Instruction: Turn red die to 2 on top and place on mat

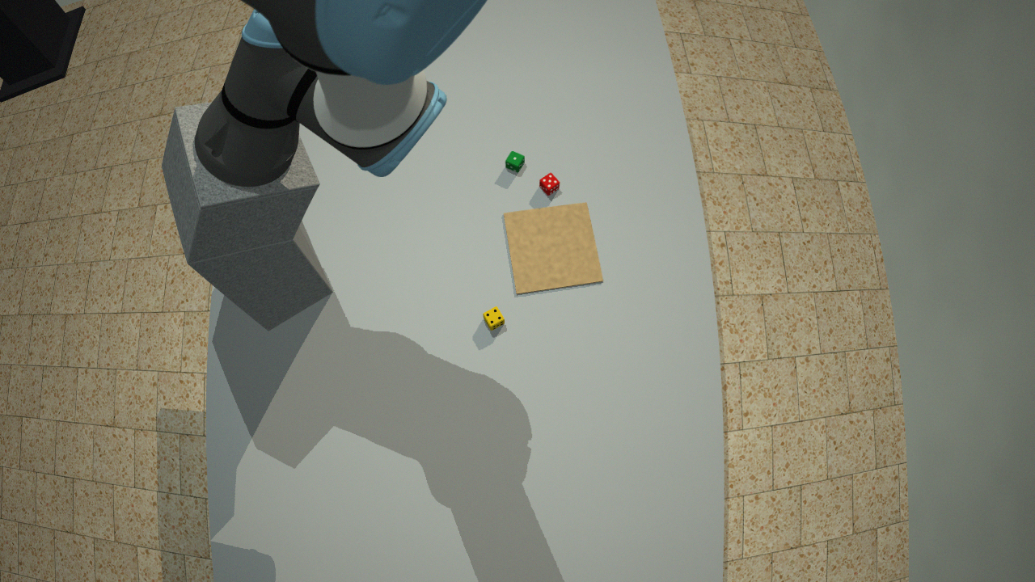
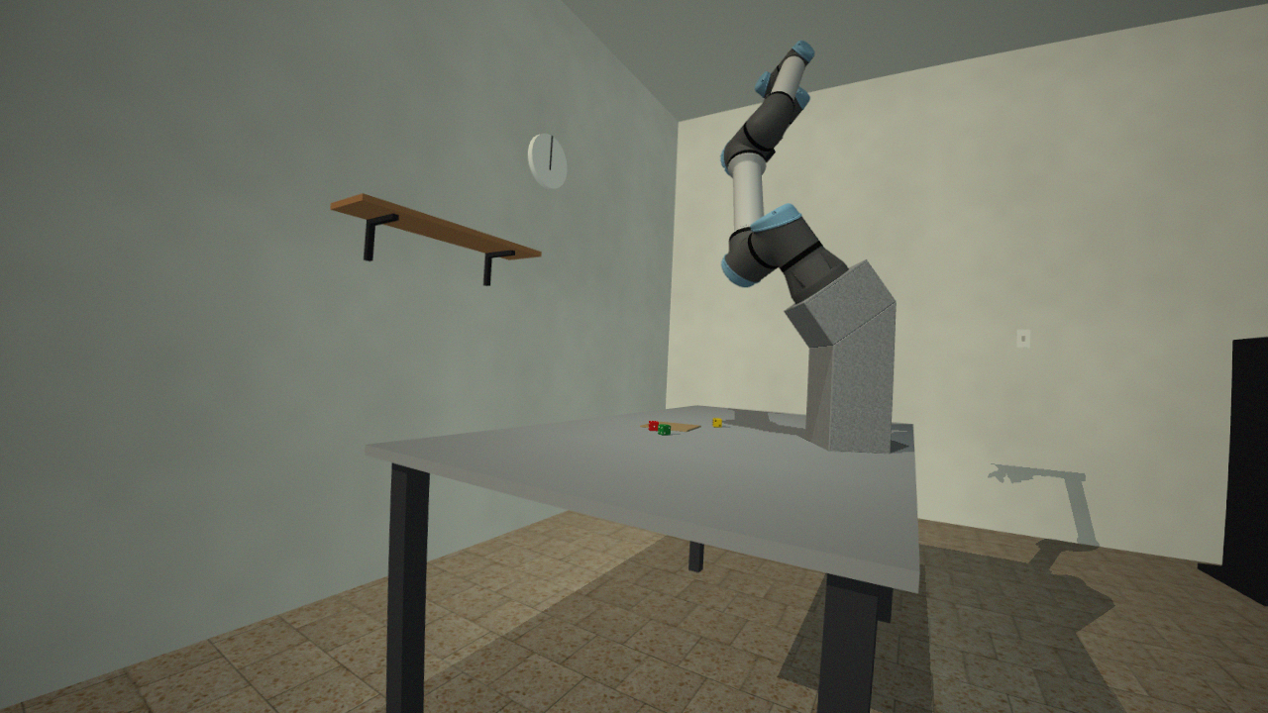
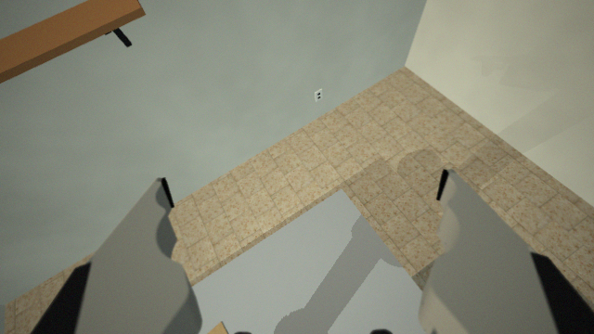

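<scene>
The red die [image 1: 549, 183] sits flat on the grey table just off the far edge of the tan mat [image 1: 552, 247], with five white pips on top. It also shows small in the exterior view [image 2: 653, 425], next to the mat [image 2: 677, 428]. My gripper [image 3: 303, 175] is open and empty, held high above the table and pointing out toward the floor and wall. No die shows between its fingers. A corner of the mat [image 3: 218, 328] shows at the bottom edge of the wrist view.
A green die [image 1: 514, 161] with one pip on top lies left of the red die. A yellow die [image 1: 494, 318] with four pips on top lies off the mat's near left corner. The arm's grey pedestal [image 1: 238, 217] stands at the table's left side.
</scene>
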{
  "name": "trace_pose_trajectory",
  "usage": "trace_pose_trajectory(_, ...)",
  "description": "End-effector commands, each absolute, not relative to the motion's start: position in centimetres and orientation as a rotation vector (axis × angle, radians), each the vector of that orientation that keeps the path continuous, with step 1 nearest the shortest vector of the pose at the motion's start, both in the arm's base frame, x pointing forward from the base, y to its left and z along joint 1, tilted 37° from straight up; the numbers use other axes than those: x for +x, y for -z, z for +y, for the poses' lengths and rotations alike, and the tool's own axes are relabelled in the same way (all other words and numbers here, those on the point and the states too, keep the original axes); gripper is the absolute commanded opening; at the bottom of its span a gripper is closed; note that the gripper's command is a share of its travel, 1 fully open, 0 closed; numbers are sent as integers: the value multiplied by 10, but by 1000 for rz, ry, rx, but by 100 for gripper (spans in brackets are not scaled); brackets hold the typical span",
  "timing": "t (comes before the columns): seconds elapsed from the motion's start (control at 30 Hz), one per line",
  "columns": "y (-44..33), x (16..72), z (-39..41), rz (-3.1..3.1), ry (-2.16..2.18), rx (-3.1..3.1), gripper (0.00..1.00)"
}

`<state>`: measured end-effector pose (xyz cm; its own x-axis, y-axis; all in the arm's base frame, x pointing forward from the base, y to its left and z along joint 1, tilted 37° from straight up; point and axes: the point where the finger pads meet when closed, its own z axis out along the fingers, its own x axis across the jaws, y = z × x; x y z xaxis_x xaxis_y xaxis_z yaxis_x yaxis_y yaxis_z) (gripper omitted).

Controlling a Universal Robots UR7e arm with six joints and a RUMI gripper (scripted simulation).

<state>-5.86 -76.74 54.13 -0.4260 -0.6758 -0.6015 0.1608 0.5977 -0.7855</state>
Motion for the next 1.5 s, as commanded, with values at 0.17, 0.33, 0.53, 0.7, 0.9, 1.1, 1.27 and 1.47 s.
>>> trace_pose_trajectory(0.17, -505, -27, -773, 1784, 937, -484, 100)
trace_pose_trajectory(0.33, -491, -15, -774, 1786, 915, -511, 100)
trace_pose_trajectory(0.53, -481, -5, -774, 1787, 899, -530, 100)
trace_pose_trajectory(0.7, -464, 11, -774, 1789, 872, -562, 100)
trace_pose_trajectory(0.9, -445, 28, -773, 1792, 844, -596, 100)
trace_pose_trajectory(1.1, -432, 41, -771, 1794, 824, -619, 100)
trace_pose_trajectory(1.27, -410, 61, -767, 1797, 794, -657, 100)
trace_pose_trajectory(1.47, -387, 82, -762, 1801, 762, -697, 100)
